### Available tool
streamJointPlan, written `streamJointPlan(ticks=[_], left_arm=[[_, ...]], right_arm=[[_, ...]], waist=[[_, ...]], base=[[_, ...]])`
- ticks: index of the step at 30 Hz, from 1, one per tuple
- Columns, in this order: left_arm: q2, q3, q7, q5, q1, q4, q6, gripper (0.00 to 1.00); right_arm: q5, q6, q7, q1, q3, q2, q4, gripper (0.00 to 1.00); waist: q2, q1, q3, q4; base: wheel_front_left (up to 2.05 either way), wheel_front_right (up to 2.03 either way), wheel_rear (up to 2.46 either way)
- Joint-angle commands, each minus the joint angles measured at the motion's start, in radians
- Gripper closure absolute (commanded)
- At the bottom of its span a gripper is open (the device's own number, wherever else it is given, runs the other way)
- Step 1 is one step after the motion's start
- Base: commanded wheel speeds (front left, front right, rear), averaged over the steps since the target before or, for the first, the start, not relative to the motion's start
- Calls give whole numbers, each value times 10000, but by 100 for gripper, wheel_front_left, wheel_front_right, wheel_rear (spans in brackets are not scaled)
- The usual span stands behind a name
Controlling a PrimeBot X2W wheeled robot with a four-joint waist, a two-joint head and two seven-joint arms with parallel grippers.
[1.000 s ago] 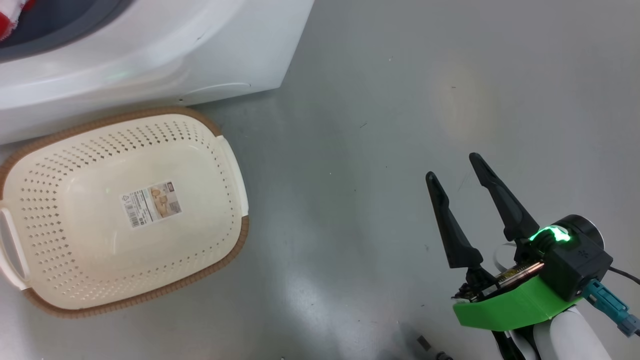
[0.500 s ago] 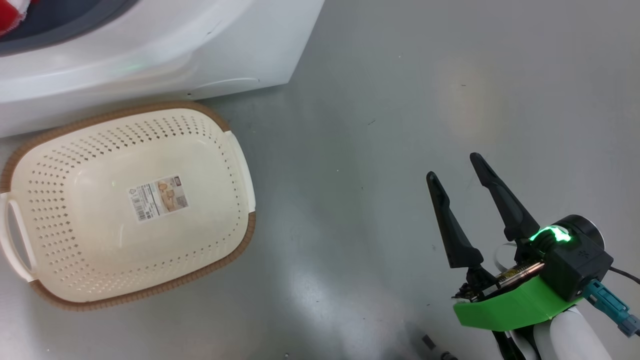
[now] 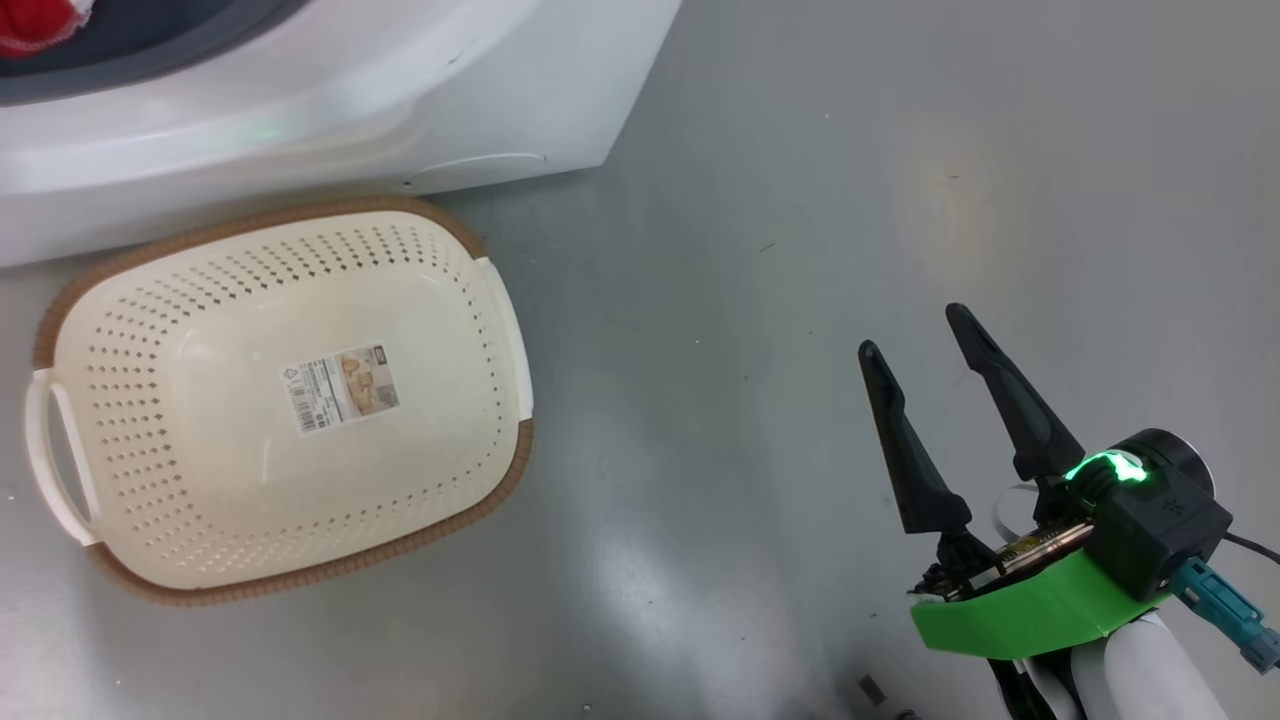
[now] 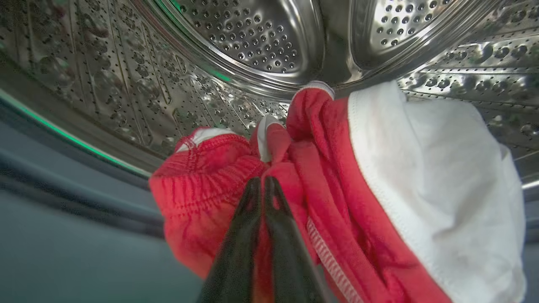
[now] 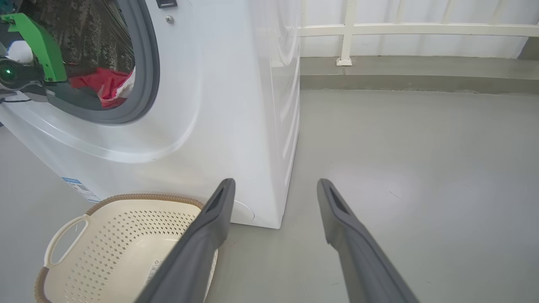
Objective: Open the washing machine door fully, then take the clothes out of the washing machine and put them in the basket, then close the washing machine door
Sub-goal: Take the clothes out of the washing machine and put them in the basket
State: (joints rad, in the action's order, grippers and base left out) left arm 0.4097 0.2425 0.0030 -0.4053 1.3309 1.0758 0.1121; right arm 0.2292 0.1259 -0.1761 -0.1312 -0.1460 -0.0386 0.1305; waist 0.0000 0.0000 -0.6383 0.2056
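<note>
**Head view.** The washing machine (image 3: 400, 120) takes the corner at 11 o'clock. At its very edge a small piece of the red clothes (image 3: 35, 20) shows inside the opening. The basket (image 3: 300, 208) stands on the grey floor (image 3: 750, 250) just in front of the machine, at 9 o'clock, with a paper label (image 3: 342, 388) on its bottom. The right gripper (image 3: 912, 330) is at 4 o'clock, well apart from the basket. Its two dark fingers stand wide and hold nothing.

**Left wrist view.** The left gripper (image 4: 262, 182) rises from 6 o'clock. Its fingers are pressed together, and red cloth is pinched between them. The clothes are one soft bundle, red in the middle with a large white panel at 3 o'clock. They lie against the perforated wall of the steel drum (image 4: 252, 38), which is seen from 9 to 2 o'clock.

**Right wrist view.** The fingers of the right gripper point to 12 o'clock, far from each other, with bare floor between them. The washing machine is at 10 o'clock, and a grey rubber ring (image 5: 151, 63) goes around its open mouth. Inside the mouth the clothes are seen, and beside them is a green bracket (image 5: 38, 42) of the left arm. The basket is at 7 o'clock, near the foot of the machine, partly behind one finger. A small blue label (image 5: 73, 182) sits on the front of the machine just above the basket. A white railing (image 5: 379, 29) runs at 1 o'clock.
</note>
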Motion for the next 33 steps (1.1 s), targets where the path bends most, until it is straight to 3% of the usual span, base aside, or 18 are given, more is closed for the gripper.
streamJointPlan(ticks=[1, 13, 33], left_arm=[[456, -150, -222, -104, -158, -496, -93, 100], [527, -113, -528, -253, -1224, -2779, 73, 100], [768, -420, 44, -724, -4817, -7814, 1305, 100]], right_arm=[[45, 48, -16, -10, -182, -116, 222, 0], [42, 48, 7, -63, -89, -116, 216, 0], [48, 48, -6, -136, 52, -116, 123, 0]], waist=[[0, 0, 4, -56], [0, 0, 135, -332], [0, 0, 779, -804]], base=[[0, 0, 0], [0, 0, 0], [0, 0, 0]])
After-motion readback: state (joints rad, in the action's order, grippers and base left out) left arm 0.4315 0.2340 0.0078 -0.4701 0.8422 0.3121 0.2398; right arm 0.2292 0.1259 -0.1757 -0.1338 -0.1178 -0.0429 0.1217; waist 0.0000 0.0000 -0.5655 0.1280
